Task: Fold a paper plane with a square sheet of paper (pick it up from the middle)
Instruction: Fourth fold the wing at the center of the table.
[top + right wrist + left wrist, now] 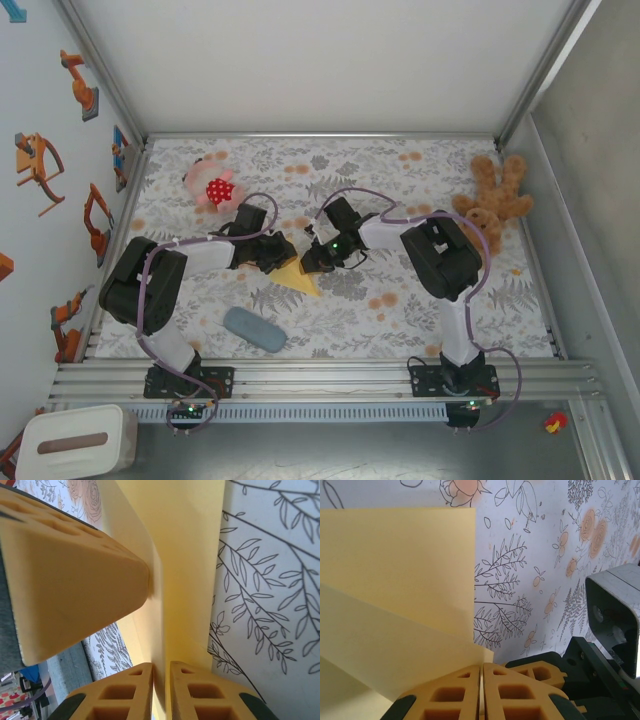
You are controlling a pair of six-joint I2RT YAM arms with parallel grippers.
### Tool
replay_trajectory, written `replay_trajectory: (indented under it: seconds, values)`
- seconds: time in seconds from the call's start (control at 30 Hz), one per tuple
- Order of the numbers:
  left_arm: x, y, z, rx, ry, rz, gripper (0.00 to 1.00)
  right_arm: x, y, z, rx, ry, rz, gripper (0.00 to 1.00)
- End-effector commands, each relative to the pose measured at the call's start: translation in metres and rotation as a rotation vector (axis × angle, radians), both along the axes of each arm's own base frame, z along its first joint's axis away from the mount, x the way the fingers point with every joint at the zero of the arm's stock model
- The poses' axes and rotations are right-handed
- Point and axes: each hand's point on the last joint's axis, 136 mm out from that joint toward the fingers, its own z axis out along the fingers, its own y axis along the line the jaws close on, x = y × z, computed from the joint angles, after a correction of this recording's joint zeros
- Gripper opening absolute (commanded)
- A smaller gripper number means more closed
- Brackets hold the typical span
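On the flower-printed tabletop (pixel 400 310), about midway between its far and near edges, the square sheet of paper (pixel 300 278) lies part-folded into a yellow wedge, one flap raised. My left jaws pinch its edge, and my right jaws pinch a standing fold just beside them. I judge a crease is being formed; next, both pinches must travel together to lay the flap flat, edges aligned.

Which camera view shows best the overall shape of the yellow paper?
The top external view: the yellow paper appears there as a pointed triangle, small but nearly whole. The left wrist view shows two overlapping layers up close, cut off by the frame. The right wrist view shows the standing fold up close, also cut off.
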Motion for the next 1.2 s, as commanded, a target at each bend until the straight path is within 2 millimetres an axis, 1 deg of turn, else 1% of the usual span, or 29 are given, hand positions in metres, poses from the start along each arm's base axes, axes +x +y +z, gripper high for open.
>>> replay_trajectory:
  seconds: [0.0,0.33,0.67,0.97,1.17]
  values:
    - [0.004,-0.002,0.001,-0.011,-0.012,-0.009,0.1,-0.003,0.002,-0.007,-0.011,0.017,0.023,0.14]
    - [0.005,-0.004,0.001,-0.02,-0.009,-0.014,0.1,-0.004,-0.003,-0.014,-0.043,0.025,0.01,0.09]
    - [0.007,-0.005,-0.001,-0.022,-0.006,-0.017,0.1,-0.003,-0.006,-0.018,-0.059,0.031,-0.004,0.08]
    - [0.007,-0.004,-0.008,-0.007,0.012,-0.016,0.1,-0.002,-0.009,-0.021,-0.079,0.036,-0.016,0.07]
    - [0.005,0.002,-0.018,0.029,0.041,0.003,0.09,-0.003,-0.009,-0.021,-0.083,0.038,-0.018,0.08]
